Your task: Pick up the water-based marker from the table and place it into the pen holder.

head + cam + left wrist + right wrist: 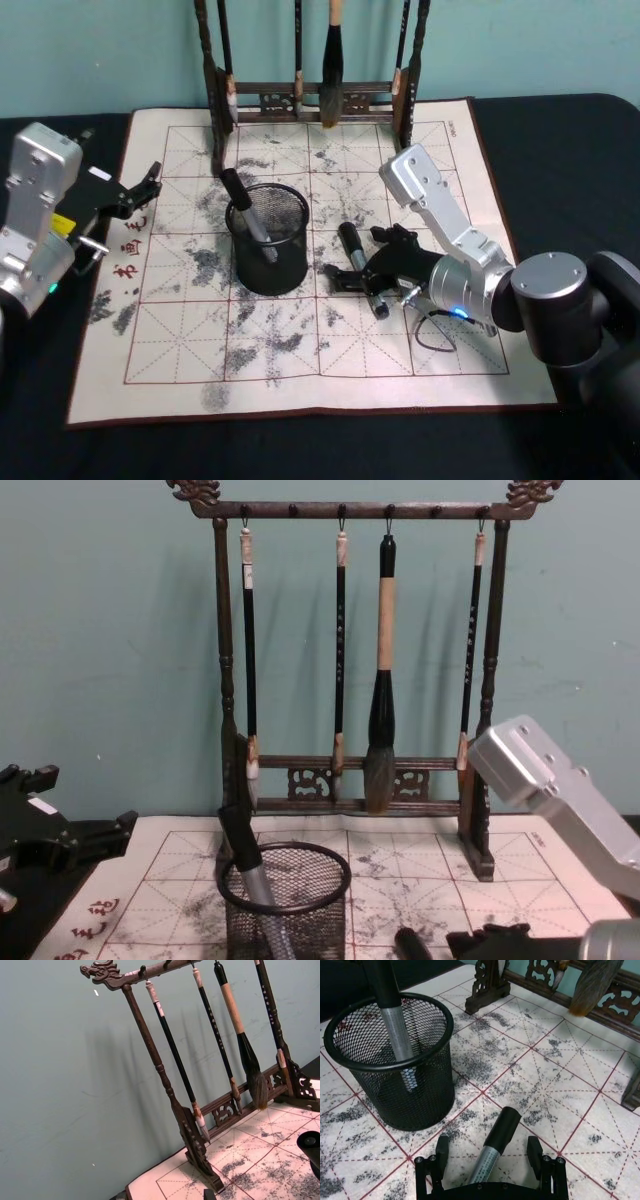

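Head: right claw (362, 258) low over the marker (350, 243), which lies on the table (560, 150) mat just right of the holder (268, 268); left claw (140, 190) parked at mat's left edge. R wrist: fingers (441, 1149) wide, straddling the barrel w/o touching it. Chest: cap end beside holder. We judge it's the grasp step; next needs closing on barrel, lifting above rim, then moving over holder.

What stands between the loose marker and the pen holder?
Nothing visible: only bare mat separates the marker from the pen holder. The open right gripper straddles it; the left gripper sits at the mat's left edge.
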